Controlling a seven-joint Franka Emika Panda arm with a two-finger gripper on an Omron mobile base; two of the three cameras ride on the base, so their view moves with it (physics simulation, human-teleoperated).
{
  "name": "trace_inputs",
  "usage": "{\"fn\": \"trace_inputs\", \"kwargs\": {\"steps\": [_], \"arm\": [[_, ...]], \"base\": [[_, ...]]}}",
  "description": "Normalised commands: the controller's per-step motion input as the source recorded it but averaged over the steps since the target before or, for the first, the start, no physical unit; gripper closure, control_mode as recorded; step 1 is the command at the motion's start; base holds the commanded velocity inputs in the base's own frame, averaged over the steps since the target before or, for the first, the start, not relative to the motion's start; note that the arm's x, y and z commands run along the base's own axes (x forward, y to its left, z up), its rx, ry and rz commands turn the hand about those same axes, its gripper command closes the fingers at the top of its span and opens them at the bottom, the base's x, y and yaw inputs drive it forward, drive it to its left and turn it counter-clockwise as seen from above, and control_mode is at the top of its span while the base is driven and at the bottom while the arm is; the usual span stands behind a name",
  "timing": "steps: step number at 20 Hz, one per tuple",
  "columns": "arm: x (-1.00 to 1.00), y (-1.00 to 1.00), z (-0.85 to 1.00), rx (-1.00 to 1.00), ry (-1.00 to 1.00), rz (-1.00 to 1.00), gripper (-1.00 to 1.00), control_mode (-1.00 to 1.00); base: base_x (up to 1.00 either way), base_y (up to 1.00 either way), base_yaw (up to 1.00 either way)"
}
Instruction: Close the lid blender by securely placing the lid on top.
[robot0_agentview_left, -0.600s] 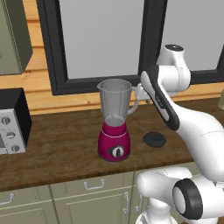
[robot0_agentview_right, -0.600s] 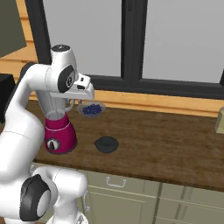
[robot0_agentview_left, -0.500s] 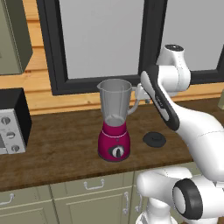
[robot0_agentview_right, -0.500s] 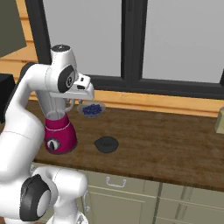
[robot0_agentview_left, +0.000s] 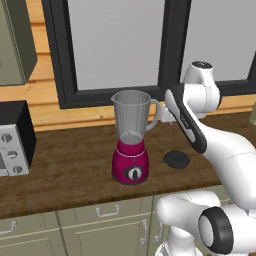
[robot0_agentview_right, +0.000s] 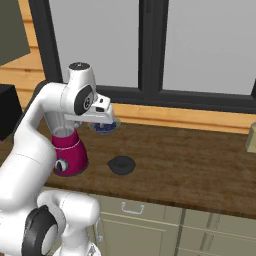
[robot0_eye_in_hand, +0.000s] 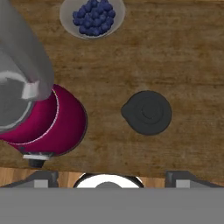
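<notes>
1. I am holding my gripper (robot0_eye_in_hand: 112, 175) high above the counter (robot0_eye_in_hand: 183, 57), looking straight down, its fingers standing wide apart and carrying nothing.
2. The lid (robot0_eye_in_hand: 147, 112) is lying flat on the counter well below my fingertips, knob facing up, apart from the blender (robot0_eye_in_hand: 39, 118) beside it.
3. The blender is standing upright near the counter's front edge, its magenta base (robot0_agentview_left: 131, 162) showing the black dial, and its clear jar (robot0_agentview_left: 131, 116) is sitting open at the top.
4. A bowl of blueberries (robot0_eye_in_hand: 92, 16) is resting farther back, toward the window (robot0_agentview_left: 115, 47).
5. A microwave (robot0_agentview_left: 14, 137) is sitting well off to the left.
</notes>
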Motion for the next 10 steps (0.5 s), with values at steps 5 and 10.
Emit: {"fn": "trace_inputs", "kwargs": {"steps": [5, 10], "arm": [[0.0, -0.37, -0.4, 0.0, 0.02, -0.02, -1.0, -1.0], [0.0, -0.46, -0.48, 0.0, 0.03, 0.0, -1.0, -1.0]], "base": [[0.0, 0.0, 0.0], [0.0, 0.0, 0.0]]}}
